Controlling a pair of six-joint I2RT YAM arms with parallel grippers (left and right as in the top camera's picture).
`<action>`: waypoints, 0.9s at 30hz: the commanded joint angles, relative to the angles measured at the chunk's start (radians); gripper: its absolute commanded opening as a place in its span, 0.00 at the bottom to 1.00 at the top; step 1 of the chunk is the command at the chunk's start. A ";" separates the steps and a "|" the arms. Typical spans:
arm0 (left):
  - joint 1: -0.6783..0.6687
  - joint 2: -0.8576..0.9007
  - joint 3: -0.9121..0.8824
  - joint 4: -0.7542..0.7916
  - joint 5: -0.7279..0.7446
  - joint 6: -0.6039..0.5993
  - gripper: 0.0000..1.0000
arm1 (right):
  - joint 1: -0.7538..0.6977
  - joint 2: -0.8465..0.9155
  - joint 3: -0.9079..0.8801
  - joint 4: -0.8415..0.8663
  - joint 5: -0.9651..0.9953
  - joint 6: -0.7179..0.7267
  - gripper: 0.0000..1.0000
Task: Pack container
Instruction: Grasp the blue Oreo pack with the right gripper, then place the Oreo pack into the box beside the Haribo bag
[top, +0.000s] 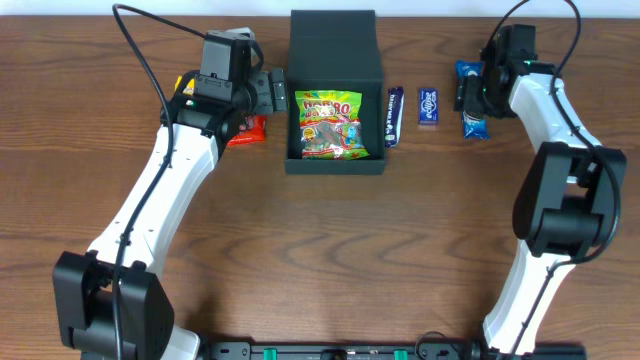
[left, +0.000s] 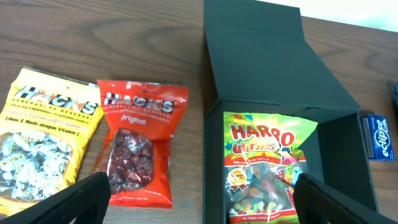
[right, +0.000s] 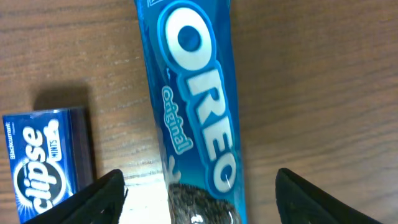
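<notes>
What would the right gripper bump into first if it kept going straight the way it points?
Probably the long blue glossy Oreo biscuit packet, lying on the brown wooden table. It lines up between the right gripper's open fingers; depth is unclear.

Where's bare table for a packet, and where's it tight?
Free: the table in front of the container, to the near edge. Tight: right of it, the dark bar, Eclipse mints and Oreo pack lie side by side; left, the red Hacks packet and yellow Hacks packet.

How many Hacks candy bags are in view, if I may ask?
2: the yellow bag and the red bag beside it, both outside the container. More may be hidden.
</notes>
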 joint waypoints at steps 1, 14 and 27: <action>0.002 0.002 0.010 0.001 -0.004 0.014 0.95 | 0.005 0.023 -0.002 0.017 -0.016 0.003 0.75; 0.002 0.002 0.010 0.001 -0.004 0.015 0.95 | 0.008 0.075 -0.002 0.028 -0.024 0.032 0.42; 0.003 0.002 0.010 0.021 -0.111 0.060 0.95 | 0.029 -0.220 0.044 0.027 -0.024 0.042 0.24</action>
